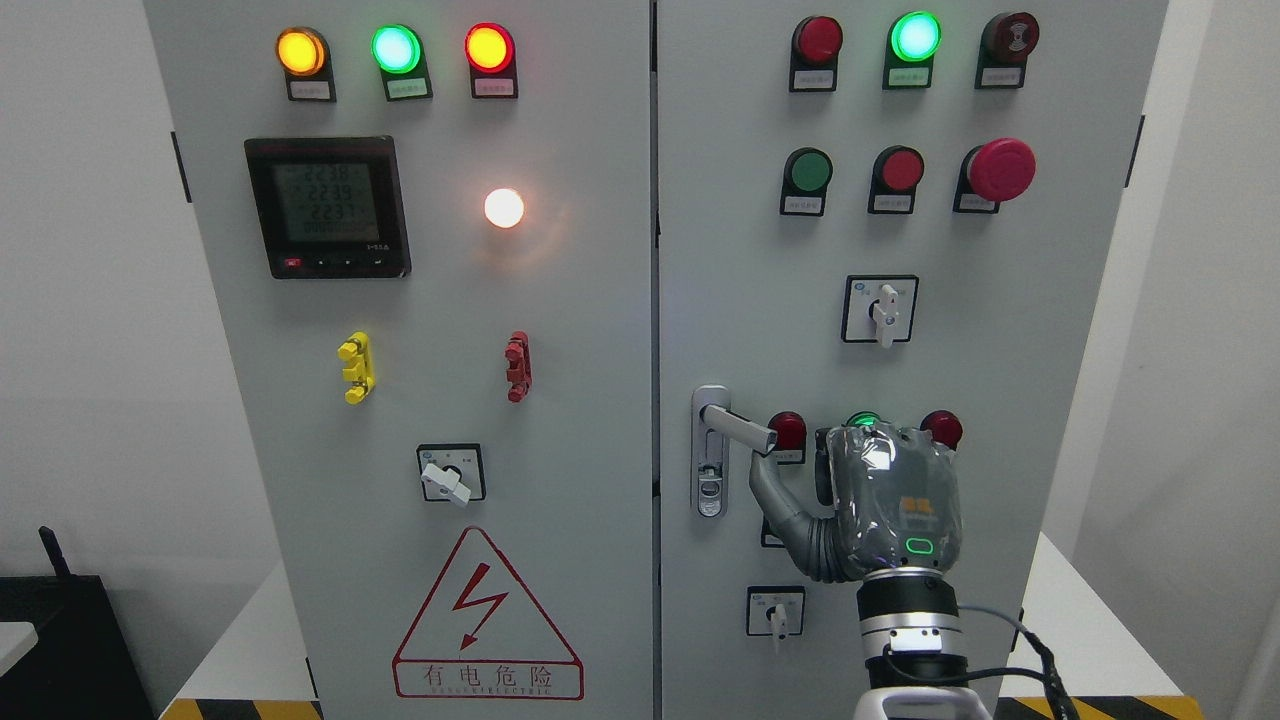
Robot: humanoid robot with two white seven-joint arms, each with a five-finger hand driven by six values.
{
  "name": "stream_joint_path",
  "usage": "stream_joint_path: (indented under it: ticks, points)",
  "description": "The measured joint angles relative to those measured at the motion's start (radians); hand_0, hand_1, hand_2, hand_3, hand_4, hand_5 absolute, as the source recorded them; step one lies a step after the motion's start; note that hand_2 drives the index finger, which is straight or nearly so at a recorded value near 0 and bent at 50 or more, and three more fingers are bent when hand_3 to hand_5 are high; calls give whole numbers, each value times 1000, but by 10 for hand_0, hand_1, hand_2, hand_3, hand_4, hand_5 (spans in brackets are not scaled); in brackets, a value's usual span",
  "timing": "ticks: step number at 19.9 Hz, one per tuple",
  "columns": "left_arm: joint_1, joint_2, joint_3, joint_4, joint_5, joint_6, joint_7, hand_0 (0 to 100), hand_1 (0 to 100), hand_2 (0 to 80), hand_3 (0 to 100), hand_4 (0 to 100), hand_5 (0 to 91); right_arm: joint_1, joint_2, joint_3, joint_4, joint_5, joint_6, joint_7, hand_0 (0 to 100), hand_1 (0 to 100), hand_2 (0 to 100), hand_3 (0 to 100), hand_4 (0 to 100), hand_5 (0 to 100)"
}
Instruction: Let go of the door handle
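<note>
— Where is the door handle (pixel 738 427)?

— Left edge of the right-hand door (pixel 1000 300), a little below the middle of the frame. Its silver lever sticks out to the right and slightly downward from the top of a tall silver plate (pixel 710 455).

— And the hand?

— The right hand (pixel 885 500) comes up from the bottom edge, right of centre, wrapped in a grey cover. Its back faces the camera. The thumb (pixel 775 495) reaches up and to the left — its tip sits just under the free end of the lever, touching it or nearly so. The other fingers are hidden behind the palm, so I cannot tell whether the hand is spread or curled, or whether it grips anything.

— What surrounds it?

— A red lamp (pixel 788 431) just right of the lever's end, a green lamp (pixel 863 420) peeking over the top of the hand, another red one (pixel 941 428) beside that. Below the thumb there is a small switch (pixel 775 611).

— The left door (pixel 420 560)?

— A meter (pixel 328 207) in the upper left, a glowing white lamp (pixel 504 208) beside it, and a red warning triangle (pixel 487 620) near the bottom.
</note>
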Motion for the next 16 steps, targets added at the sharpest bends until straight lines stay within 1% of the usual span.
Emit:
stream_joint_path:
  ticks: [16]
  points:
    - [0,0,0,0,0,0,0,120,389,0,0,0,0,-4,-2,-3,-1,0,-3,0,416,116,963,1000,1000,949]
